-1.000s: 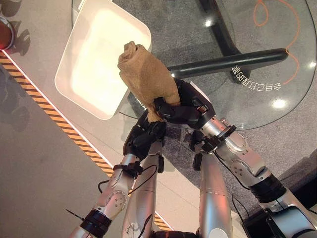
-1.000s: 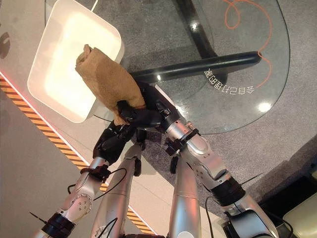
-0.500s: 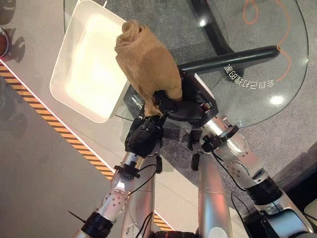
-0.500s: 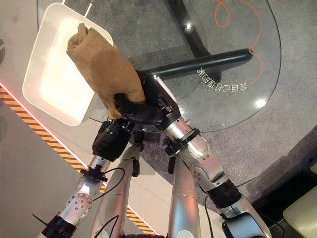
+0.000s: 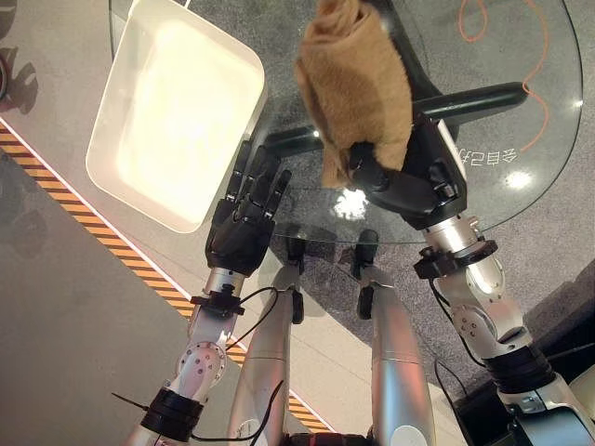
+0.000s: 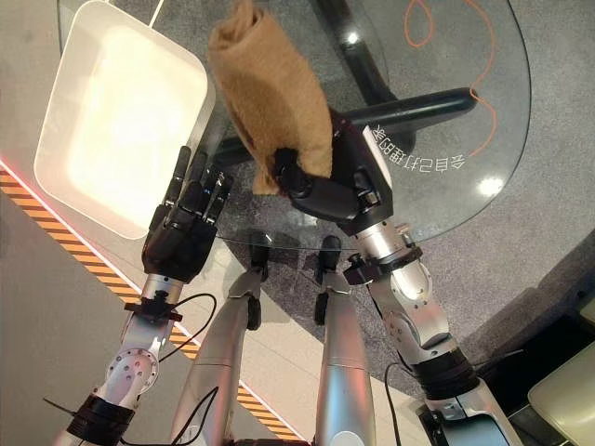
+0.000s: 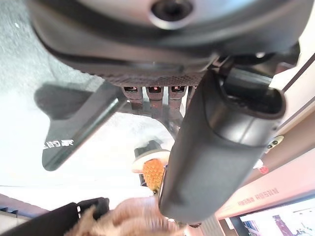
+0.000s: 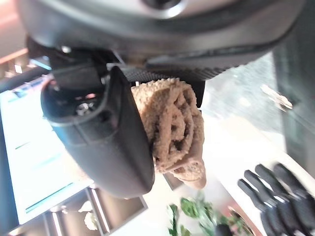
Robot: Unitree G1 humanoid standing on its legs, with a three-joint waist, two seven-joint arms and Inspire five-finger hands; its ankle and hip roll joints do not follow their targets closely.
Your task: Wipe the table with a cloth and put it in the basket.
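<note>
Basket point(image 5: 112, 121) is sitting at ten o'clock on the glass table point(image 5: 521, 200). Right hand point(image 5: 414, 181) is gripping the tan cloth point(image 5: 358, 79) above the glass; left hand point(image 5: 244, 216) is hovering with fingers straight at eight o'clock of it.

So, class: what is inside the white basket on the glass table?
The white basket holds nothing visible; its floor looks bare. The brown cloth is gripped in the right hand, above the glass table.

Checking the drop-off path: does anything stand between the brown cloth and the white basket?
Nothing visible does. The right robot hand grips the brown terry cloth above the round glass table; the white rectangular basket is beside it, and the open left robot hand is nearer.
</note>
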